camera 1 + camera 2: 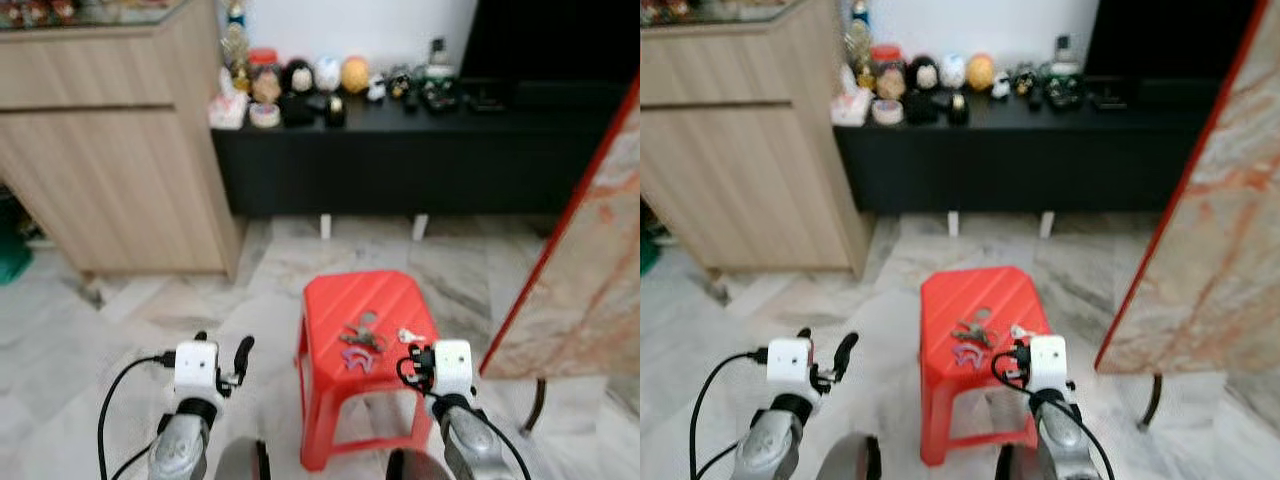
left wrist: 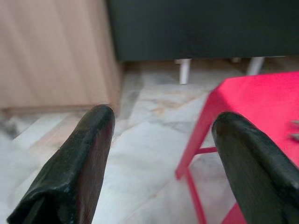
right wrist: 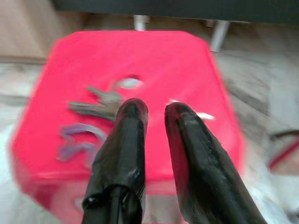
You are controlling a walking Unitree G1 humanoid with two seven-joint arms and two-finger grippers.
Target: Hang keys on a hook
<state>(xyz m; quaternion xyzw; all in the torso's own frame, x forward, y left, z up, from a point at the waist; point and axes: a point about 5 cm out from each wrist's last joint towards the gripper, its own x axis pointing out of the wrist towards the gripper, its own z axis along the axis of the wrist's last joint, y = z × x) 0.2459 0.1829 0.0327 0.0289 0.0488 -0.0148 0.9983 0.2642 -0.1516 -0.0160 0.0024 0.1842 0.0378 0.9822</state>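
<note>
I see the keys (image 1: 362,343) lying on the red stool (image 1: 330,300) at lower centre, my right gripper (image 3: 155,109) narrowly parted and empty above them, left gripper (image 2: 161,126) wide open, empty.

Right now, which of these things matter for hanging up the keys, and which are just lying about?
For the job:
keys on the red stool
right gripper over the stool

Lying about:
figurines on the black sideboard
wooden cabinet
leaning marble board

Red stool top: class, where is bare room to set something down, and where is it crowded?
The red stool is bare along its back and left, between the far edge and the keys. Its front right is crowded: keys in the middle, right claw just over the edge. The black cabinet behind is packed at its left, barer rightward.
</note>
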